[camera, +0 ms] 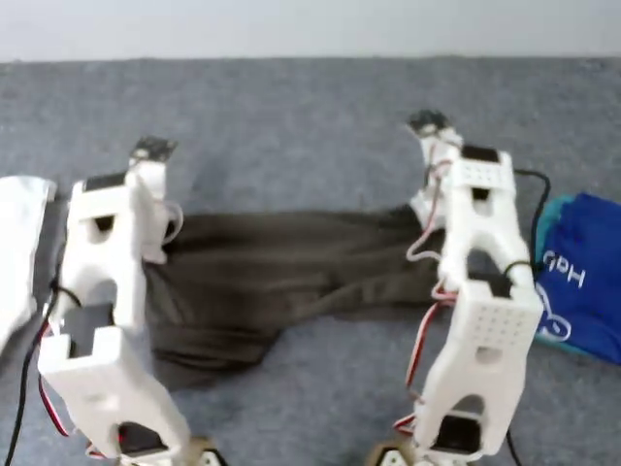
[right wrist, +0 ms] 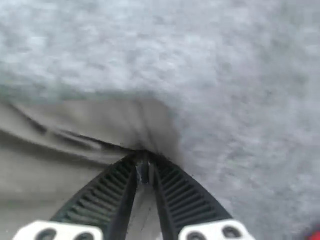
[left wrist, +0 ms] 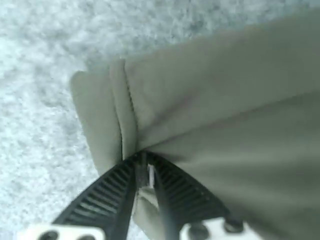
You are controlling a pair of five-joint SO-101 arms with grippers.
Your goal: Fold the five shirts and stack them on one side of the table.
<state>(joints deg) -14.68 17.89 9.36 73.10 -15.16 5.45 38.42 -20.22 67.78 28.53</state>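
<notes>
While the brown shirt (camera: 291, 272) lies across the middle of the grey counter (camera: 291, 116), each of the two white arms holds one end of it. The brown shirt is pulled into a long band. It is wider and more bunched up at the left arm's (camera: 102, 282) end, and thin at the right arm's (camera: 480, 262) end.

The left pincer (left wrist: 142, 160) sits right at the left end of the brown shirt. Its two black ribbed fingers (left wrist: 112, 187) are pressed close together, with a bit of the cloth pinched between them. Just past the tips, the cloth is folded over and a seam runs along the fold.

The right pincer (right wrist: 142, 162) sits at the other end of the brown shirt, at its very edge. Its fingers (right wrist: 185, 197) are squeezed together too, with a small pinch of cloth caught at the tips. Bare grey counter lies just past that edge.

A blue shirt (camera: 582, 282) with white marks lies near the right end of the brown shirt, just beside the right arm. A thin blue-green strip of cloth shows along the blue shirt's edge. A white shirt (camera: 19, 243) lies past the left end of the brown shirt, beside the left arm.
</notes>
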